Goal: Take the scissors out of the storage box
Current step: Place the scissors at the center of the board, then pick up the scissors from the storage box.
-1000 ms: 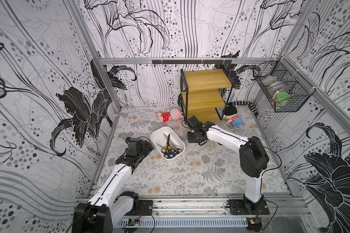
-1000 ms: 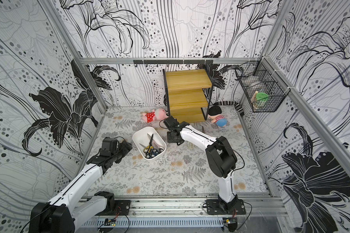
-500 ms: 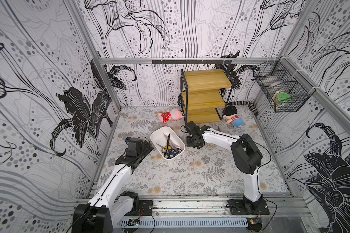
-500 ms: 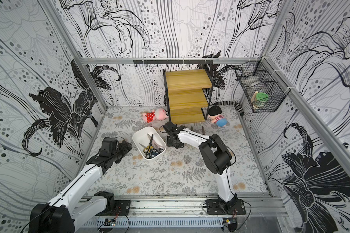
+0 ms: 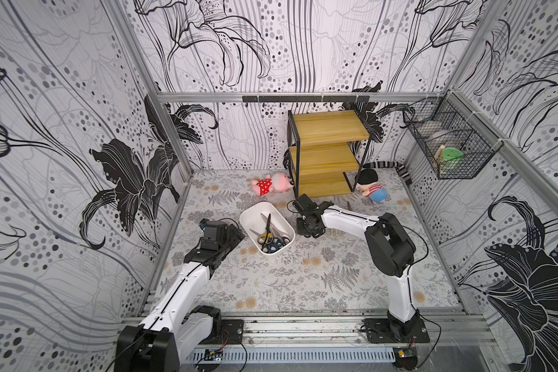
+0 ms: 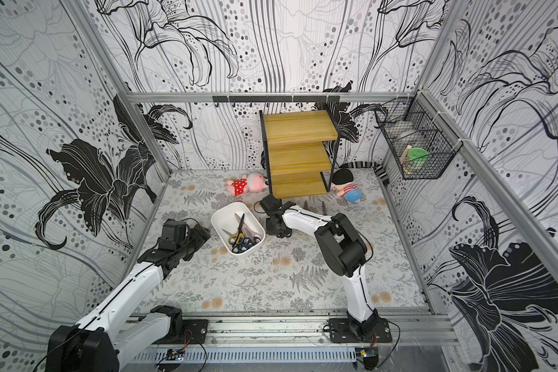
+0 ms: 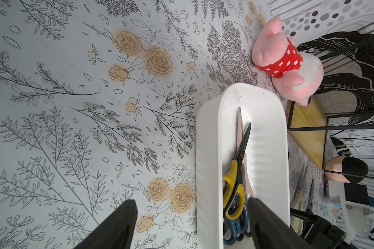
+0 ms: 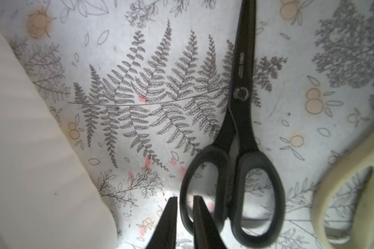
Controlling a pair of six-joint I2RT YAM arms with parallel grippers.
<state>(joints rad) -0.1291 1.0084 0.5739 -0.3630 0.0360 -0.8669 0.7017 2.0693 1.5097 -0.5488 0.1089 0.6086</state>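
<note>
The white storage box point(image 5: 251, 215) point(image 6: 222, 216) sits mid-mat holding several scissors. A yellow-black pair point(image 7: 235, 181) lies on top of a dark blue pair point(image 7: 238, 224) and a long pale blade. My left gripper point(image 7: 190, 200) point(image 5: 236, 233) is open and hovers beside the box's left side. My right gripper point(image 8: 185, 197) point(image 5: 310, 229) is low on the mat beside the box. Its jaws stand slightly apart around one handle loop of the black scissors point(image 8: 242, 107), which lie flat on the mat.
A cream scissors handle point(image 8: 343, 183) lies next to the black pair. The box wall point(image 8: 30, 151) is close beside my right gripper. Behind stand a wooden shelf point(image 5: 326, 154) and two plush toys point(image 5: 269, 185) point(image 5: 372, 186). A wire basket point(image 5: 448, 145) hangs on the right wall.
My right gripper came down onto the mat beside the box, and its jaws have parted a little. The left arm has not moved.
</note>
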